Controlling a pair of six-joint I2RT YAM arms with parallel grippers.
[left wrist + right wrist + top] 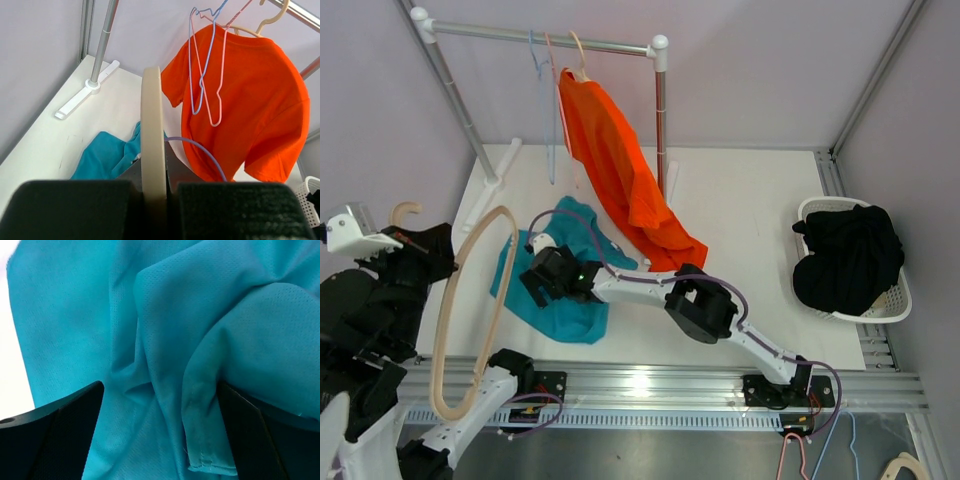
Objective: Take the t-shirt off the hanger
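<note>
The teal t-shirt (pixel 570 318) lies crumpled on the white table (pixel 750 200), left of centre in the top view. It is off the hanger, and its mesh fabric sits in soft folds. The right gripper (pixel 160 390) stands directly over it, fingers spread wide. At lower left, the left gripper (pixel 159 197) pinches the cream hanger (pixel 151 130).
</note>
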